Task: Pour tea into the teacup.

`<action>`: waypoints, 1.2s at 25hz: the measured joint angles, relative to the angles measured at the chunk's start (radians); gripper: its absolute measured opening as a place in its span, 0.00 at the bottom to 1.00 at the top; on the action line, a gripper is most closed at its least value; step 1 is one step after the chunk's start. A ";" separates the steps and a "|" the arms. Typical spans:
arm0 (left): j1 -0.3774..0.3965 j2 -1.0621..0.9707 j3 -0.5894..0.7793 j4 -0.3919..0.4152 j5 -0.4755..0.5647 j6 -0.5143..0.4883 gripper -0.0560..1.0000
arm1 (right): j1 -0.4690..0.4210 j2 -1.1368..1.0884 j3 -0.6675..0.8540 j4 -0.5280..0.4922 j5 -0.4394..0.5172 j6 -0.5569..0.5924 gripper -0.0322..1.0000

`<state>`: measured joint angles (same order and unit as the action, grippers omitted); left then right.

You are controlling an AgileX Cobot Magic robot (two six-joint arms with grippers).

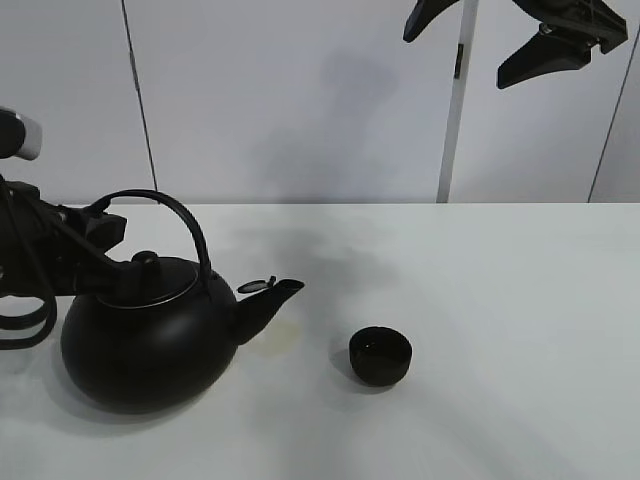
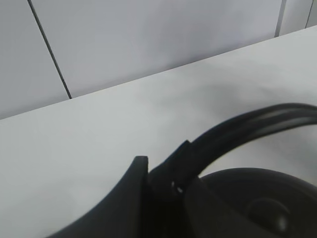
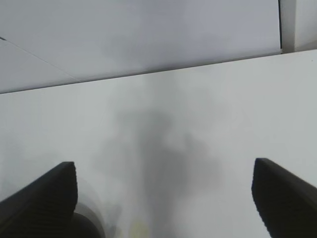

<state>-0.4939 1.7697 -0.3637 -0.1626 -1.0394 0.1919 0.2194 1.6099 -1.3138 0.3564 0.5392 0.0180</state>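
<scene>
Gripping the arched handle of the large round black metal kettle point(image 1: 145, 335) at the left of the white table point(image 1: 500, 300), the left gripper point(image 1: 100, 258) is clamped on it near the lid. The kettle is resting on the table, its spout aimed at the small matte-black handleless teacup point(image 1: 380, 356), which is sitting near, well apart from the spout. A steady lift is being called for, the spout being carried over the cup before any slow tilting. The right gripper point(image 1: 520, 35) is being held high with jaws spread, empty.
</scene>
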 joint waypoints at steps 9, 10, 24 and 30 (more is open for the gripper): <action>0.000 0.000 0.000 0.011 0.000 -0.012 0.15 | 0.000 0.000 0.000 0.000 0.000 0.000 0.67; 0.000 0.000 0.000 0.016 0.000 -0.014 0.15 | 0.000 0.000 0.000 0.000 0.000 0.000 0.67; 0.000 0.000 0.009 0.087 0.000 -0.014 0.15 | 0.000 0.000 0.000 0.000 0.000 0.000 0.67; 0.000 -0.001 0.020 0.117 -0.042 -0.038 0.26 | 0.000 0.000 0.000 0.000 0.000 0.000 0.67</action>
<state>-0.4939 1.7687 -0.3441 -0.0456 -1.0814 0.1539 0.2194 1.6099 -1.3138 0.3564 0.5392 0.0180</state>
